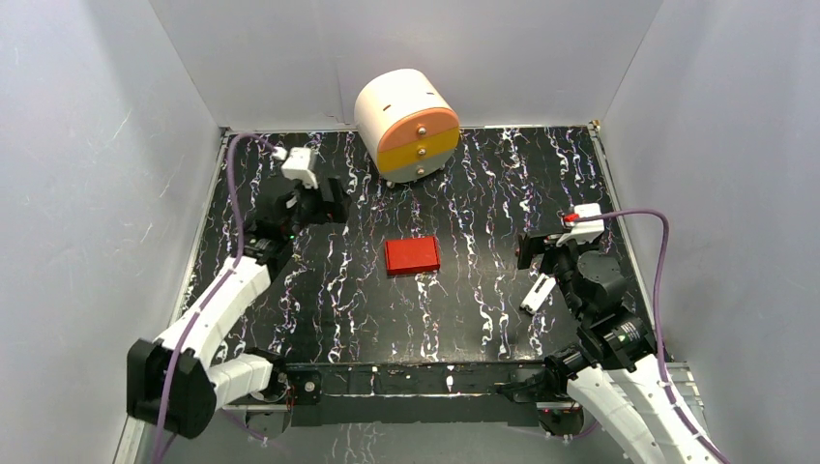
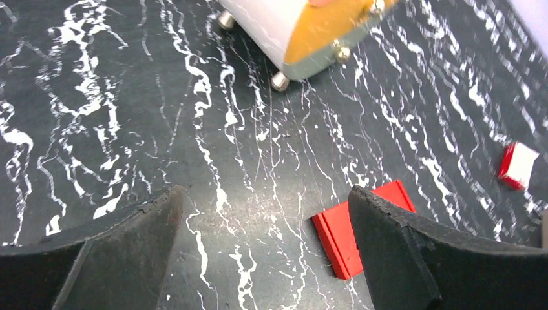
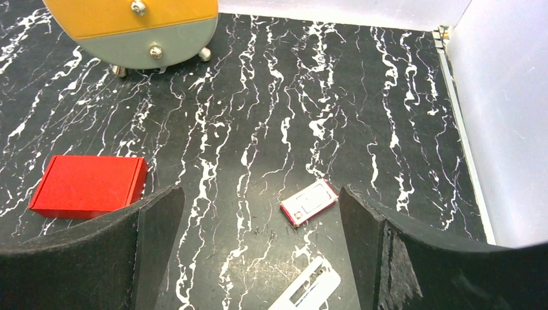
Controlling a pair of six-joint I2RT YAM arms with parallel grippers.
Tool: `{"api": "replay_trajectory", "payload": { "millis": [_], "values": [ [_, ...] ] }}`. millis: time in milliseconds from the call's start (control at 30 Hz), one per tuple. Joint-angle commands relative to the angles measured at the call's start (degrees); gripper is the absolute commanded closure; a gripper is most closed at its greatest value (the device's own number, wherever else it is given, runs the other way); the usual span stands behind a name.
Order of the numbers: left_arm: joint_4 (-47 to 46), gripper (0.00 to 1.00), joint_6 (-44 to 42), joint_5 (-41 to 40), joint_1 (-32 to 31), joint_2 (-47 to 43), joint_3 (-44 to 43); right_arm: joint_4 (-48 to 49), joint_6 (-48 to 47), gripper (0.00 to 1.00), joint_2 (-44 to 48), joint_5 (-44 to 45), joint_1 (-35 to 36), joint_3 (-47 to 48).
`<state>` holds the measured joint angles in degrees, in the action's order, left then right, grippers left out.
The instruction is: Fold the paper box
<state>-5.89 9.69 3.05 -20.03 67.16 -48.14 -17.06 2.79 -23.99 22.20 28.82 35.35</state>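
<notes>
My two arm bases sit at the near edge of the counter [image 1: 464, 324], which is black with white veining. My left end effector [image 1: 332, 199] is out over the far-left part of the counter. Its jaws are wide apart and hold nothing; in the left wrist view, bare counter and part of the red box show between them [image 2: 265, 213]. My right end effector [image 1: 530, 263] is on the right side, also spread wide and empty [image 3: 260, 200].

Close under the right jaws lies a flat white strip [image 3: 310, 289] with cut-outs. Just beyond it is a small red-and-white packet [image 3: 309, 202], flat on the counter and touching nothing; the left wrist camera sees it off to the right [image 2: 517, 165].

The paper box [image 1: 412, 255] is red and looks like a closed flat rectangle. It lies near the middle of the counter, between my two end effectors and apart from both. In the right wrist view it sits left of my left finger [image 3: 87, 186]. In the left wrist view my right finger hides part of it [image 2: 336, 239].

Farthest back, a round drawer unit [image 1: 406, 121] stands on small feet near the rear wall, with a white shell and an orange-and-yellow front with knobs.
</notes>
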Motion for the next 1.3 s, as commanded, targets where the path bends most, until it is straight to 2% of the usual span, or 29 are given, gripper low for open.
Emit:
{"api": "replay_trajectory", "payload": {
  "millis": [0, 167, 333, 500, 867, 1267],
  "values": [
    [-1.3, 0.04, 7.8, 1.6, 3.3, -7.5, 3.2, 0.5, 1.3, 0.01, -0.2, 3.4, -0.3, 2.0],
    [1.3, 0.03, 8.5, -4.3, 5.1, -20.4, 7.3, -0.6, 1.7, 0.01, -0.6, 6.3, -0.3, 2.7],
    [7.9, 0.04, 6.1, -13.7, 5.3, -35.5, 10.1, -1.4, 0.9, 0.01, -1.3, 9.0, -0.3, 4.0],
    [10.0, 0.04, 1.0, -17.8, 5.3, -46.8, 12.6, -0.4, 0.0, 0.01, -0.2, 10.1, -0.3, 3.7],
    [4.2, 0.04, 3.4, -22.9, 5.3, -51.6, 16.4, 1.5, -2.2, 0.02, 6.1, 12.8, -0.3, 0.3],
    [3.8, 0.05, 3.7, -21.1, 4.7, -52.2, 16.8, 1.2, -2.6, 0.01, 2.4, 12.1, -0.3, 0.4]
  ]
}}
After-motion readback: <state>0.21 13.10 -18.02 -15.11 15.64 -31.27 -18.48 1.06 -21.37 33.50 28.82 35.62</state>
